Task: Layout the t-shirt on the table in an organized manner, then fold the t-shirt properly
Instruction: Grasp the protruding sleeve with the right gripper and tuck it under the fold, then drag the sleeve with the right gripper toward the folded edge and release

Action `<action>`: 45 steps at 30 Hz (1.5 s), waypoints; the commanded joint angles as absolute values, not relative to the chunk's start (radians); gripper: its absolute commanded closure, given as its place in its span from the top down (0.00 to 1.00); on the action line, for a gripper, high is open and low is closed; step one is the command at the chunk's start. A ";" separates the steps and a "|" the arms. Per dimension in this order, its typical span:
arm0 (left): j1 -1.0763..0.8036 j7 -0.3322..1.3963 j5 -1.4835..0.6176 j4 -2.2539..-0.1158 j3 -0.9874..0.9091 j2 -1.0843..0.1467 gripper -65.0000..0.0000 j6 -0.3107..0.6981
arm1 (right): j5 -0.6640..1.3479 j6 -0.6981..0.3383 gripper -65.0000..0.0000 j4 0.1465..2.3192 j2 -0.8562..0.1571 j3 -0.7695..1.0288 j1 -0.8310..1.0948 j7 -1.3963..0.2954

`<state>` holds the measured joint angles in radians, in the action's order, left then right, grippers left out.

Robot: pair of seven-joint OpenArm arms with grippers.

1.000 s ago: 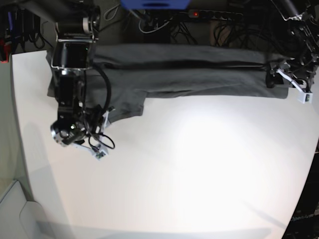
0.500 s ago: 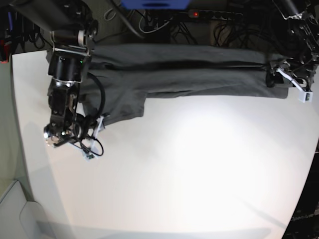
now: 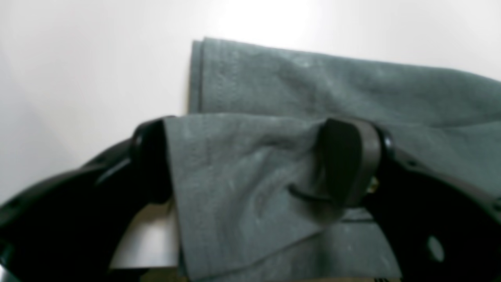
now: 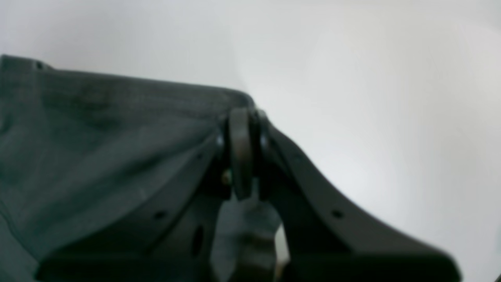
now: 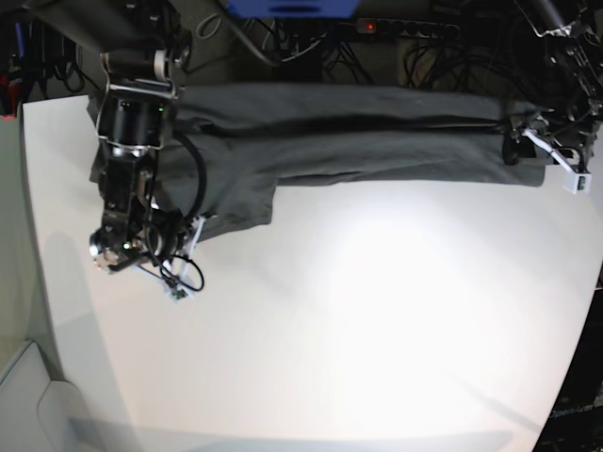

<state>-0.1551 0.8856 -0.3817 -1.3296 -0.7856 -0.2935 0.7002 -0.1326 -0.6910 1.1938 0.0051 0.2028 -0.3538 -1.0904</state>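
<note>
The dark grey t-shirt [image 5: 358,141] lies in a long folded band along the far side of the white table [image 5: 358,330], one sleeve hanging toward me at the left. My right gripper [image 5: 188,229] is shut on that sleeve's corner; the right wrist view shows the fingers [image 4: 240,156] pinched on the cloth [image 4: 98,149]. My left gripper [image 5: 516,141] sits at the shirt's right end. In the left wrist view its jaws [image 3: 246,156] stand wide apart with a flap of the shirt [image 3: 242,188] lying between them.
Cables and a power strip [image 5: 405,26] run behind the table's far edge. The table's curved edge [image 5: 586,311] drops off at the right. A pale lower surface [image 5: 28,395] lies at the near left corner.
My right arm swung left, then came back slightly to the right. The left arm and the shirt's long band have not moved.
</note>
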 commanded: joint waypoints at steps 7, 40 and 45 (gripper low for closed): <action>-0.156 0.900 -0.372 -1.339 -0.789 -0.305 0.84 0.698 | -0.143 -0.698 0.00 1.360 0.008 0.203 -0.326 -1.211; -0.120 0.897 -0.367 -1.326 -0.780 -0.305 0.84 0.698 | -0.143 -0.698 0.00 1.963 0.042 0.199 -0.079 -1.396; -0.108 0.900 -0.367 -1.326 -0.779 -0.305 0.84 0.698 | -0.143 -0.698 0.00 1.994 0.035 0.202 -0.031 -1.396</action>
